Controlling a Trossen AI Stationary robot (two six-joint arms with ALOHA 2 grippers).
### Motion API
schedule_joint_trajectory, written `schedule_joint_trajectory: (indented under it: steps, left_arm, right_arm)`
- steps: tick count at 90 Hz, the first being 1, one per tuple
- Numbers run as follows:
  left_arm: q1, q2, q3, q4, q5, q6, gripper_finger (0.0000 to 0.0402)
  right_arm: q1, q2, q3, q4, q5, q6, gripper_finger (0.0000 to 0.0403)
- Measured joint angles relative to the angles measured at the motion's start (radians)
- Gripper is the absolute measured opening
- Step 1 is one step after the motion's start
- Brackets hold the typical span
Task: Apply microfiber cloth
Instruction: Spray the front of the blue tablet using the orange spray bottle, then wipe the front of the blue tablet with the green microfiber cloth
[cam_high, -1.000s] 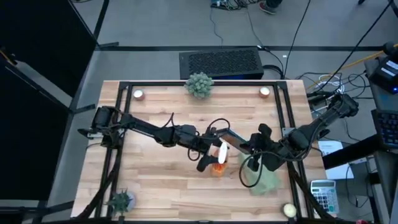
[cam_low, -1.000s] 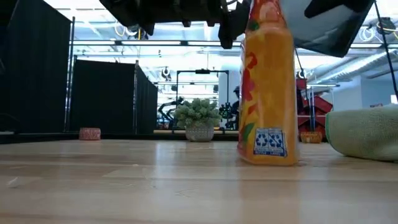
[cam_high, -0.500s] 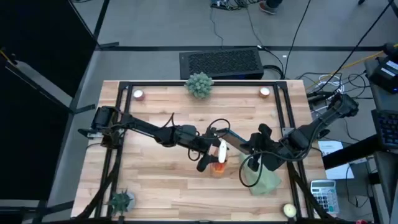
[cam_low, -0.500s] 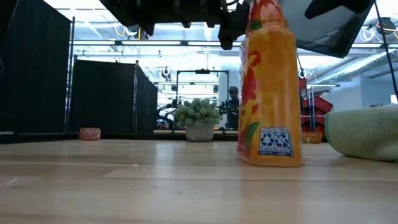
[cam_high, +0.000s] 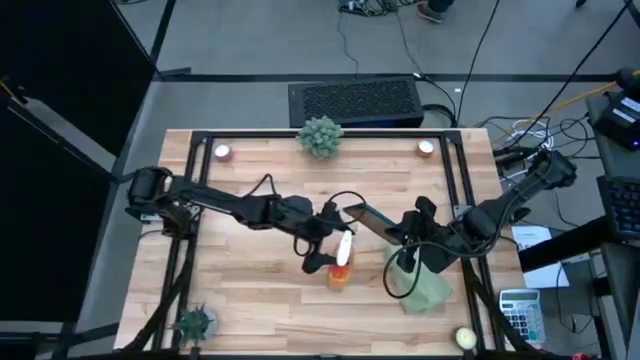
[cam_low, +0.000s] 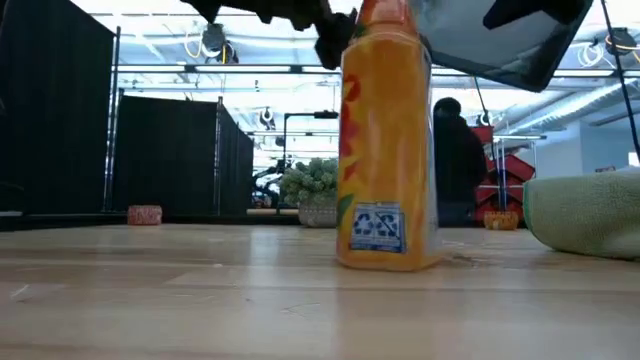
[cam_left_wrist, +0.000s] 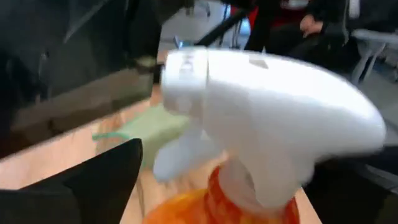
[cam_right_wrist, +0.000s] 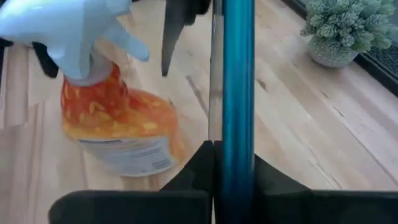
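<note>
The left gripper (cam_high: 328, 256) has its jaws open around the orange spray bottle (cam_low: 386, 140) standing on the bench (cam_high: 250, 290). The right gripper (cam_high: 395, 237) grips a phone (cam_right_wrist: 233, 81) edge-on. The microfiber cloth (cam_high: 422, 287) lies beside the bottle, under the right arm.

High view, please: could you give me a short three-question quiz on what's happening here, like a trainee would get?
1. True or false: the microfiber cloth lies on the table.
2. The right gripper holds: A) a plant, B) the black phone, C) the cloth?
3. Fill in: the left gripper is open around the spray bottle, which stands ___.
Key: 1 true; 2 B; 3 upright.
</note>
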Motion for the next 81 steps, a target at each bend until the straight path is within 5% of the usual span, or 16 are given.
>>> schedule_joint_trajectory:
  steps: [17,30,49,62,81]
  left_arm:
    - [0.005,-0.079,0.000,-0.121,-0.012,0.045,0.0393]
    - [0.017,-0.161,0.000,-0.373,-0.109,0.049,0.0393]
    - [0.010,-0.341,-0.003,-0.667,-0.263,-0.028,0.0393]
    - [-0.023,-0.396,-0.049,-0.685,-0.263,-0.142,0.0393]
    - [-0.108,-0.347,-0.103,-0.586,-0.238,-0.254,0.0393]
  right_arm:
    - [-0.001,0.000,0.000,-0.006,-0.029,0.016,0.0009]
    - [-0.001,0.000,-0.001,-0.028,-0.044,0.030,0.0009]
    - [0.025,-0.005,-0.002,-0.116,-0.255,0.195,0.0009]
    - [0.102,0.012,-0.002,-0.100,-0.425,0.349,0.0009]
    - [0.249,0.124,-0.003,0.180,-0.415,0.394,0.0008]
